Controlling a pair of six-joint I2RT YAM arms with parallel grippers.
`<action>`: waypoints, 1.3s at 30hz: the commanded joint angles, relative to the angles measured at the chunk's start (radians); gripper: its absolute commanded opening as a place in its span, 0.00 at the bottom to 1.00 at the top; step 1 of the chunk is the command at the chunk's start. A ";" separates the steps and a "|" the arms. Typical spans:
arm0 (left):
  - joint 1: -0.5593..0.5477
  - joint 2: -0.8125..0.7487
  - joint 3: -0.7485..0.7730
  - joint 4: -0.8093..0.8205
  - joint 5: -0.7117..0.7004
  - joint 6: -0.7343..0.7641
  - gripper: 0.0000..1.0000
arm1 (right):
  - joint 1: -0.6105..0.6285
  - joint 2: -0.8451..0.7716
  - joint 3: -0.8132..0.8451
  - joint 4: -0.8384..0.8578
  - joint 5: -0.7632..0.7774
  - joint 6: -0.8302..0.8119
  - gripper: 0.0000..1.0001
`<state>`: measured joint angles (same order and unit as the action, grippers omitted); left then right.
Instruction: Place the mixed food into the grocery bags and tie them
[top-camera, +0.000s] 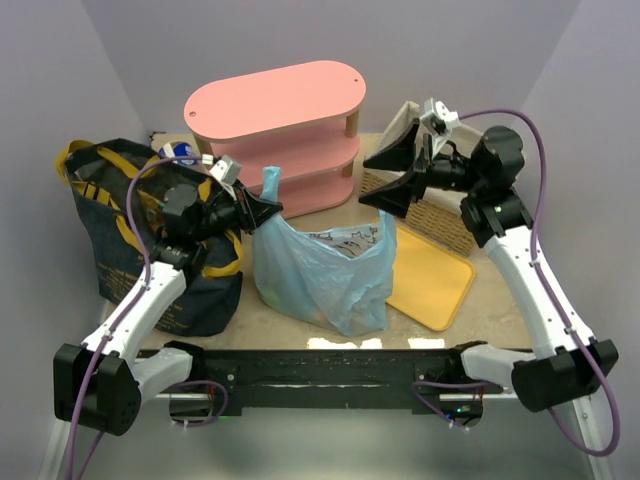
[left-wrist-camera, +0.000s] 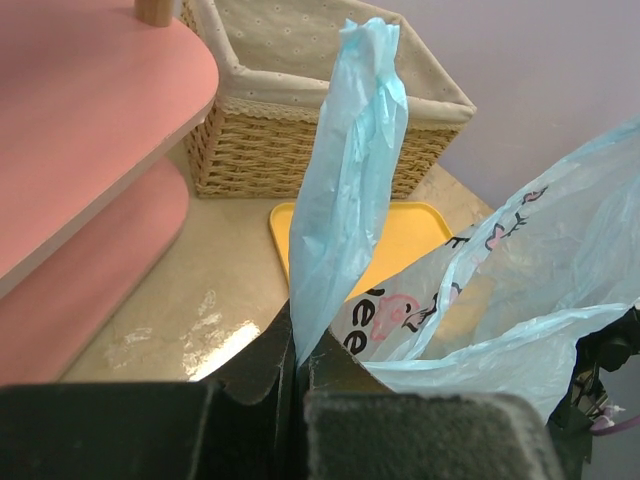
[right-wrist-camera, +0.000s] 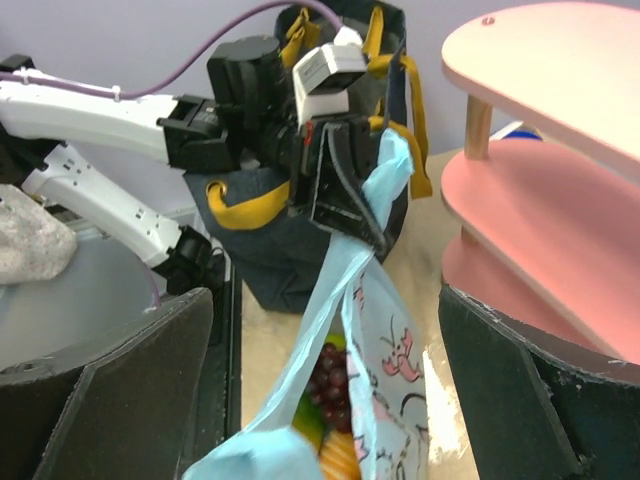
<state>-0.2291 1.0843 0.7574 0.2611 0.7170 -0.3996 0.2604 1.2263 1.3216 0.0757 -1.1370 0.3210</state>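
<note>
The light-blue carrier bag (top-camera: 320, 270) stands at the table's middle. My left gripper (top-camera: 262, 212) is shut on its left handle (left-wrist-camera: 350, 170), which stands up taut from the jaws (left-wrist-camera: 298, 350). My right gripper (top-camera: 395, 178) is wide open above the bag's right side, holding nothing. In the right wrist view the bag's mouth (right-wrist-camera: 385, 350) lies between my open fingers (right-wrist-camera: 540, 390). It shows dark grapes (right-wrist-camera: 330, 375), something green-yellow (right-wrist-camera: 308, 432) and something orange ridged (right-wrist-camera: 340, 458) inside. The navy denim tote (top-camera: 130, 250) with yellow handles stands at the left.
A pink three-tier shelf (top-camera: 275, 110) stands at the back. A wicker basket (top-camera: 440, 215) with cloth lining sits at the back right, with a yellow tray (top-camera: 430, 280) in front of it. A blue-and-white object (top-camera: 180, 150) lies behind the tote.
</note>
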 joint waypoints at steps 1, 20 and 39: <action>0.008 -0.007 0.017 -0.017 -0.002 0.022 0.00 | -0.006 -0.088 -0.054 -0.073 0.057 -0.071 0.99; 0.008 -0.023 0.028 -0.025 -0.040 0.002 0.00 | -0.004 -0.166 -0.213 -0.120 0.026 -0.039 0.48; 0.008 -0.113 -0.168 -0.056 -0.304 -0.094 0.00 | -0.006 -0.088 -0.300 -0.403 1.096 -0.097 0.00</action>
<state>-0.2291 0.9699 0.6502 0.2253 0.4530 -0.4545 0.2607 1.1172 1.0695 -0.3012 -0.2379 0.2455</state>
